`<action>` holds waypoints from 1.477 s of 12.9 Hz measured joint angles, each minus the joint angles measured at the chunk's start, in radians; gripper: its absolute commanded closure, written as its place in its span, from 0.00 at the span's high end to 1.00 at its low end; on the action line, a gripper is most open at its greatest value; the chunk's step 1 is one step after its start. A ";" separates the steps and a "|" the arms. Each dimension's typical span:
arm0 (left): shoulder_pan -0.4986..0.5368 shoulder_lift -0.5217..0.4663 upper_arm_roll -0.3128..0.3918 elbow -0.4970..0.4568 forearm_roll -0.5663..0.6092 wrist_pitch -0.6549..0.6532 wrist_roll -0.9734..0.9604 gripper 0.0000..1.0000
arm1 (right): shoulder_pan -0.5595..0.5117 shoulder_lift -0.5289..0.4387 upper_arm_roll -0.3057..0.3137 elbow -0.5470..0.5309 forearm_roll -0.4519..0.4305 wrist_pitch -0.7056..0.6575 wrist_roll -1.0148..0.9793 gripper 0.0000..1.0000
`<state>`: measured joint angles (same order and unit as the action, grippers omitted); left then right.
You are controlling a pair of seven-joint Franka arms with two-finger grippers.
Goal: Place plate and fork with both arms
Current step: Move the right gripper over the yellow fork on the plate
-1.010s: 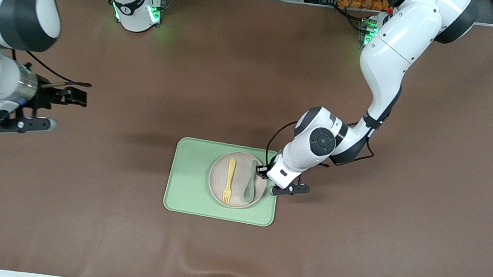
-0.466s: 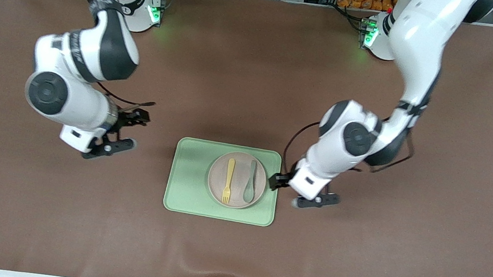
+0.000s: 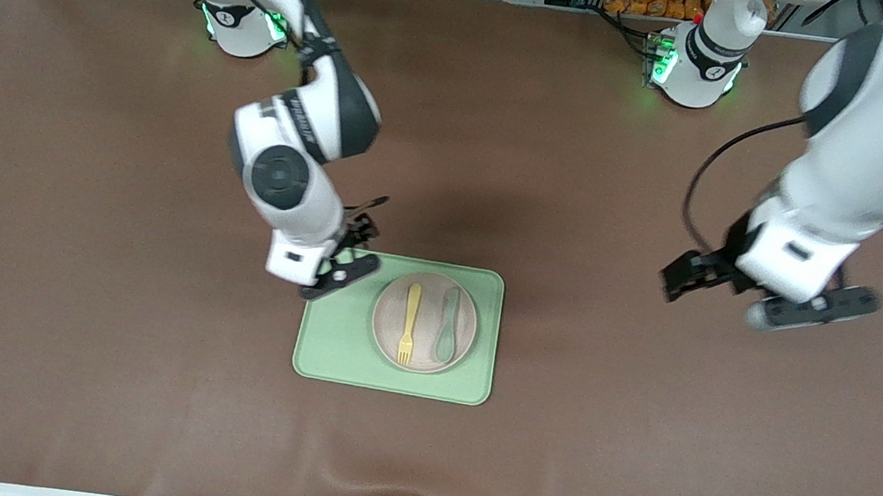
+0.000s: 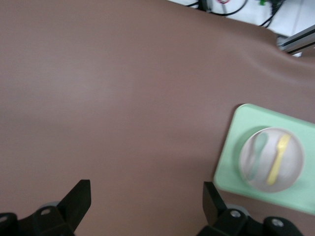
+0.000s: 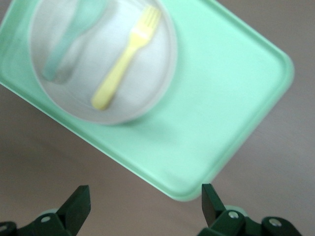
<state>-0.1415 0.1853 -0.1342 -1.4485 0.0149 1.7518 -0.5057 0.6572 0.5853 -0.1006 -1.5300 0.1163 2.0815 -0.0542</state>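
1. Right gripper (image 3: 353, 247): over the tray's corner toward the right arm's end of the worktop (image 3: 62, 319), jaws apart, holding nothing. From the plate's centre it sits at about ten o'clock in the front view.

2. Tray (image 3: 336, 353): light green rectangle, flat on the worktop. Contents: one plate.

3. Plate (image 3: 420, 363): round, off-white, resting on the tray's half toward the left arm's end. Contents: fork and spoon, side by side, apart.

4. Fork (image 3: 409, 322): pale yellow, on the plate, tines pointing to six o'clock in the front view.

5. Spoon (image 3: 446, 335): grey-green, on the plate, beside the fork on the left arm's side.

6. Left gripper (image 3: 686, 276): over bare worktop, well apart from the tray, at about two o'clock from the plate; jaws apart, empty.

Step judged: approach, nothing grasped. Next move likely calls for the right gripper to descend on fork or plate rim without disturbing the spoon.
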 measured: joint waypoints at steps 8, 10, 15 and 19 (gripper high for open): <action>0.155 -0.197 0.003 -0.021 0.004 -0.252 0.204 1.00 | 0.045 0.175 -0.008 0.104 0.000 0.215 0.129 1.00; 0.157 -0.196 0.001 -0.030 0.004 -0.253 0.210 1.00 | 0.045 0.207 -0.008 0.150 0.000 0.216 0.144 1.00; 0.157 -0.197 -0.002 -0.032 0.004 -0.253 0.251 1.00 | 0.055 0.287 -0.007 0.225 0.000 0.220 0.169 1.00; 0.156 -0.197 -0.002 -0.032 0.004 -0.261 0.253 1.00 | 0.056 0.331 -0.007 0.271 0.000 0.221 0.171 1.00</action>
<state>0.0149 -0.0121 -0.1367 -1.4806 0.0191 1.4906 -0.2527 0.7131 0.9161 -0.1073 -1.2593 0.1163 2.3021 0.1165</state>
